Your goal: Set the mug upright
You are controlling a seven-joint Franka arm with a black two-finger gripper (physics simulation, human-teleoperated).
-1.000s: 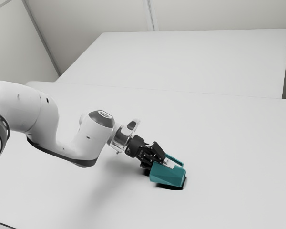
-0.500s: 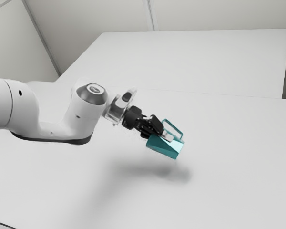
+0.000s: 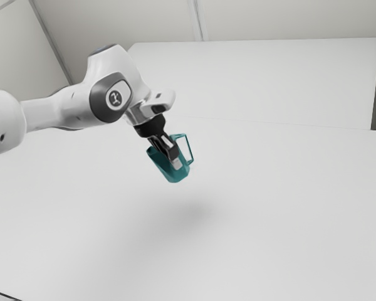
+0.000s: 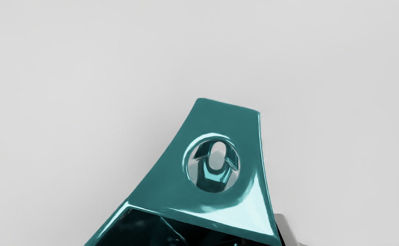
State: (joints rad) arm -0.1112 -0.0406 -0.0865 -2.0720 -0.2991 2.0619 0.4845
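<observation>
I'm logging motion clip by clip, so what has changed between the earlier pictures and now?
The mug has risen from low over the table, shifted toward the exterior view's left and swung steeper, though still tilted. The gripper turned more downward with it. The grip stayed; nothing was let go.

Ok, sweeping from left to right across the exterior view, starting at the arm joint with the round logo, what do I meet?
The arm joint with the round logo, then the teal mug's body, then the mug's handle, then the right edge of the white panel at the back.
</observation>
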